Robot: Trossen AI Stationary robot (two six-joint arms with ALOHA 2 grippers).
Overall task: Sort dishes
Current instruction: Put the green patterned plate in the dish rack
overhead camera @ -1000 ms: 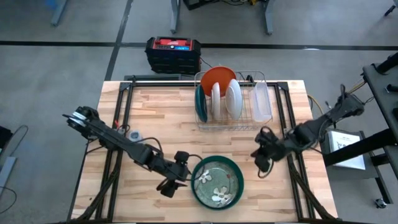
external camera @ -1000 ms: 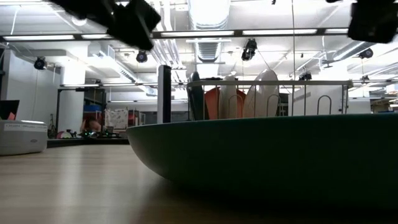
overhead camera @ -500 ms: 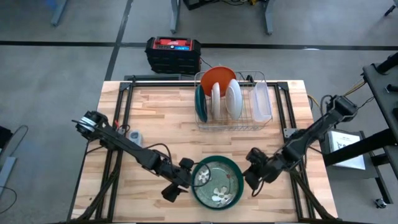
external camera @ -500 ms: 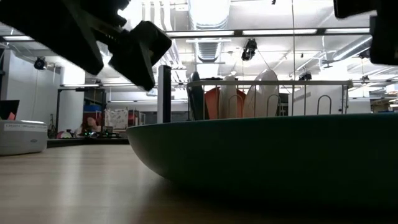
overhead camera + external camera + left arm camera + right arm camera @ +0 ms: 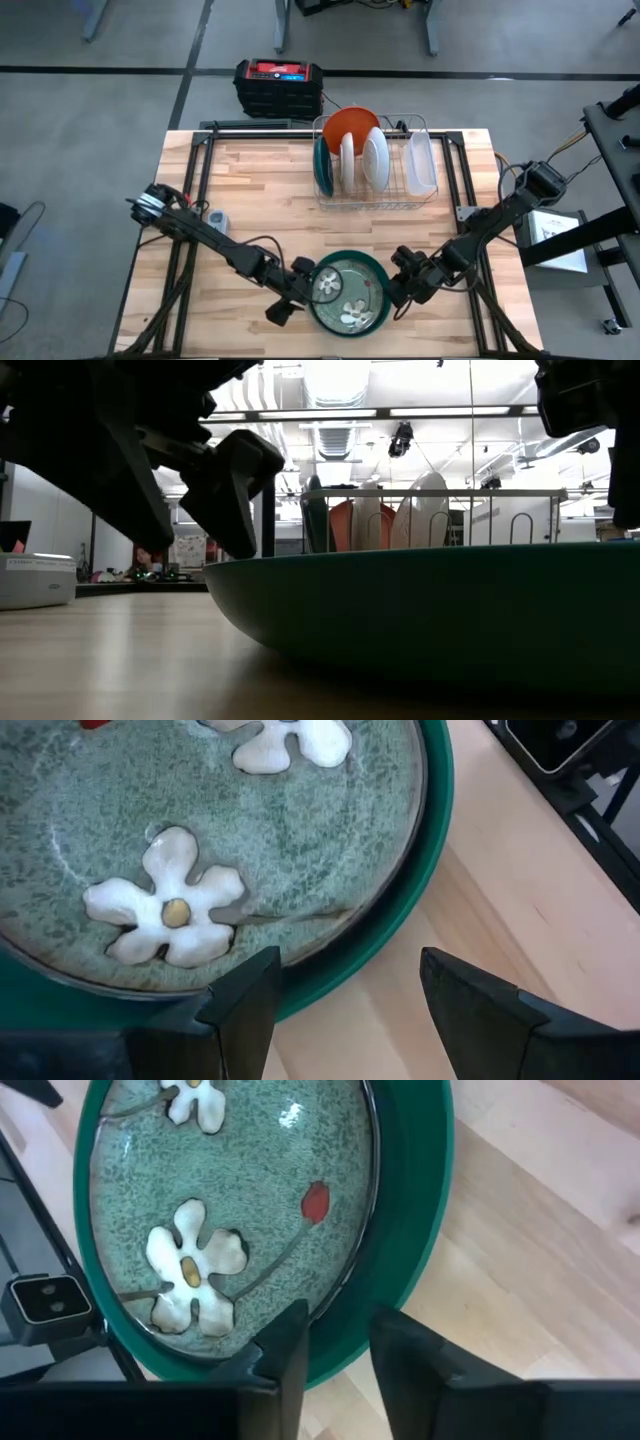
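A dark green bowl (image 5: 375,272) sits on its base near the table's near edge. An olive green plate with pale flowers (image 5: 345,292) lies inside it. My left gripper (image 5: 305,287) is open at the bowl's left rim (image 5: 395,935), one finger over the bowl and one over the wood. My right gripper (image 5: 398,290) is open at the bowl's right rim (image 5: 400,1270), its fingers either side of it (image 5: 338,1355). A dark green plate (image 5: 322,165), an orange bowl (image 5: 350,125) and two white plates (image 5: 376,158) stand on edge in the wire rack (image 5: 375,203).
The rack stands at the table's far edge with a clear plastic tray (image 5: 421,165) in its right end. A small grey object (image 5: 217,218) lies on the left of the table. A red and black box (image 5: 278,85) sits on the floor beyond. Bare wood lies between rack and bowl.
Both grippers have closed in on the green bowl and come down. The left one moved mainly down, at the bowl's left rim. The right one moved toward the table's left and near edge, up to its right rim. The bowl has not moved.
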